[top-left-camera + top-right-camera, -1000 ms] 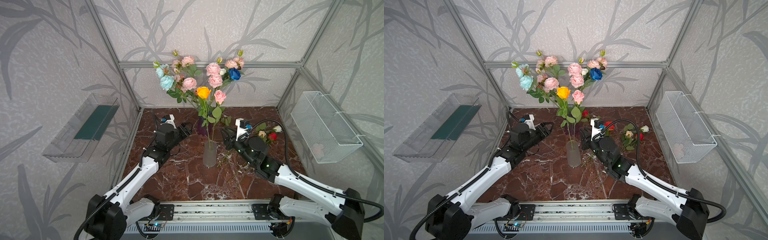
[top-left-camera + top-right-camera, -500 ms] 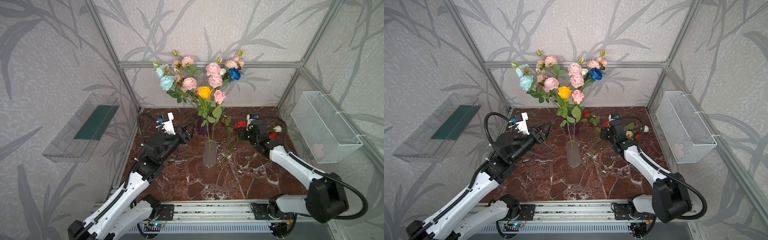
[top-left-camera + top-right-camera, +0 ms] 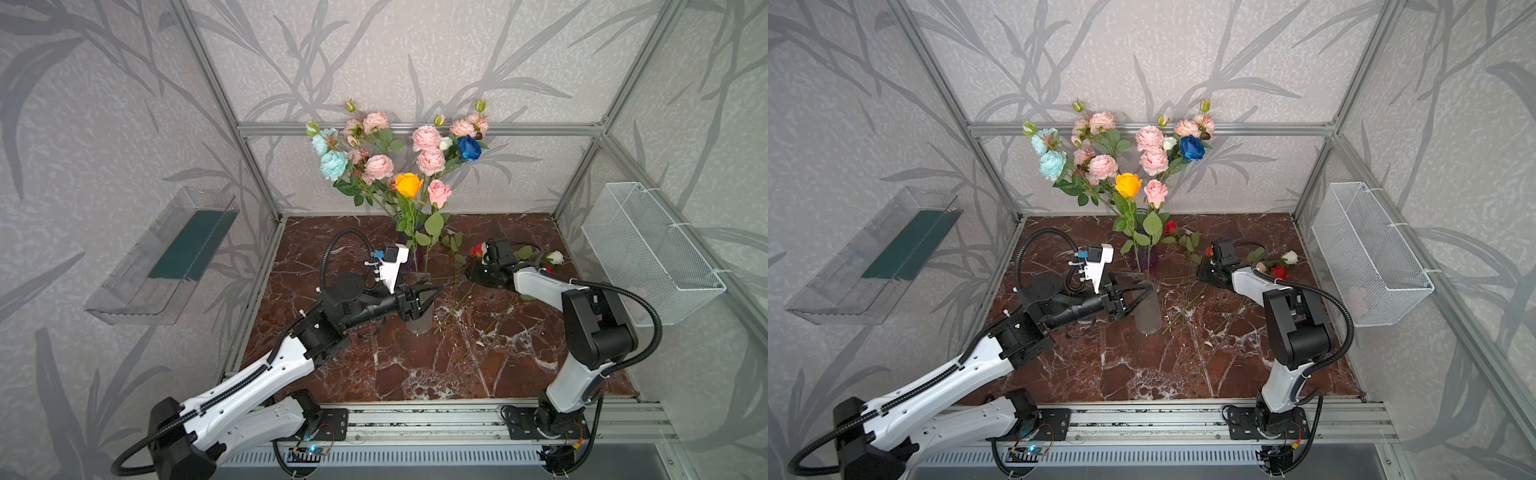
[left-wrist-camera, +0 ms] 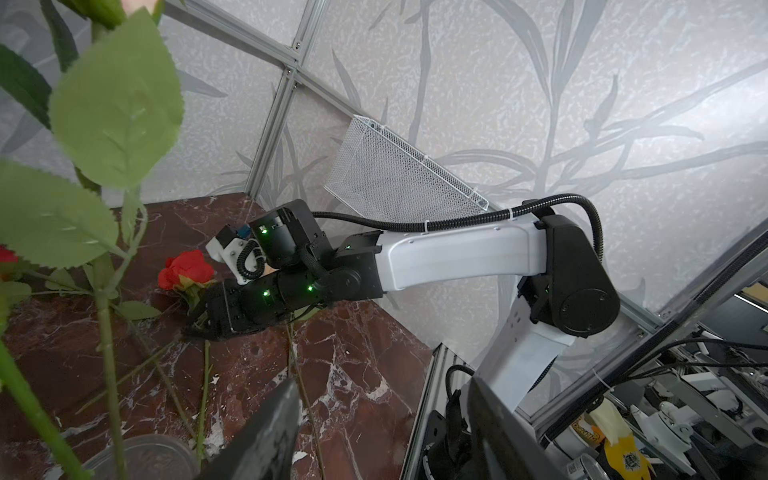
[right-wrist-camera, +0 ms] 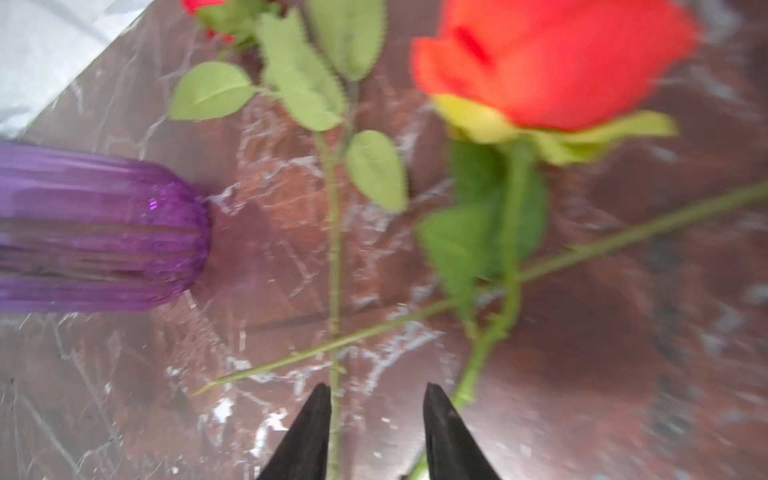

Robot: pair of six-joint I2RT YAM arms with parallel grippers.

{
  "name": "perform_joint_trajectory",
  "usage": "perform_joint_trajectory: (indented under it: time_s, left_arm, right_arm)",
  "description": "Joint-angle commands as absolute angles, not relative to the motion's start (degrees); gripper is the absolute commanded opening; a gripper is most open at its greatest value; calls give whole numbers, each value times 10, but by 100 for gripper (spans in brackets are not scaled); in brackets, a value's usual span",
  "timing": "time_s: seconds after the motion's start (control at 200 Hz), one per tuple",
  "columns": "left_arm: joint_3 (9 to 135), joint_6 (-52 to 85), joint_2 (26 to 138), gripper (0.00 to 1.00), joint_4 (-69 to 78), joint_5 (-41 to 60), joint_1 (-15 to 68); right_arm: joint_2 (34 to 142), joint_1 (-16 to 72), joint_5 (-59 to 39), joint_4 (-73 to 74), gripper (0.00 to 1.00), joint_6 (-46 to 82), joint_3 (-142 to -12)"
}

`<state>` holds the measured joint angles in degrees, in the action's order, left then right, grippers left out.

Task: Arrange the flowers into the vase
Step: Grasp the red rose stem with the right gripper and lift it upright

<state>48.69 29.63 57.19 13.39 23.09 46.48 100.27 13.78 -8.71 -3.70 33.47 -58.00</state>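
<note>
Right of the vase, the right gripper, jaws parted, is nearest the loose red rose. Its stem runs ahead from beside one fingertip, head farthest. The left gripper gapes empty by the vase's mouth.

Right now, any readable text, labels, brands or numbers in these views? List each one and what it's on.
No text can be read in any view.
Orange label on clutter outside the cell, left wrist view: blurred, unreadable.
Dark emblem on the yellow item beside it: too small to read.
Wire basket and clear wall tray: no markings visible.
</note>
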Motion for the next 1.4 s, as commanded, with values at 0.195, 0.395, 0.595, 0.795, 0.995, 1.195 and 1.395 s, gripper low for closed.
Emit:
perform_joint_trajectory:
  time_s: [0.195, 0.395, 0.595, 0.795, 0.995, 1.195, 1.395]
  left_arm:
    - [505, 273, 573, 67, 121, 217, 474]
    - [505, 268, 573, 68, 115, 208, 475]
    - [505, 264, 575, 68, 112, 202, 477]
    - [506, 265, 578, 68, 112, 202, 477]
    - [505, 263, 578, 68, 111, 201, 477]
    - [506, 261, 579, 68, 109, 199, 478]
    - [505, 259, 577, 68, 108, 197, 478]
  right_arm:
    - [974, 120, -42, -63, 40, 323, -592]
    - [1039, 120, -58, -108, 37, 317, -642]
    - [1072, 121, -75, -96, 33, 327, -646]
    - [1093, 121, -70, -100, 33, 325, -649]
    - [1114, 121, -61, -103, 20, 326, -661]
    - [1105, 121, -56, -100, 5, 329, -656]
    - [1035, 120, -62, -75, 2, 332, -621]
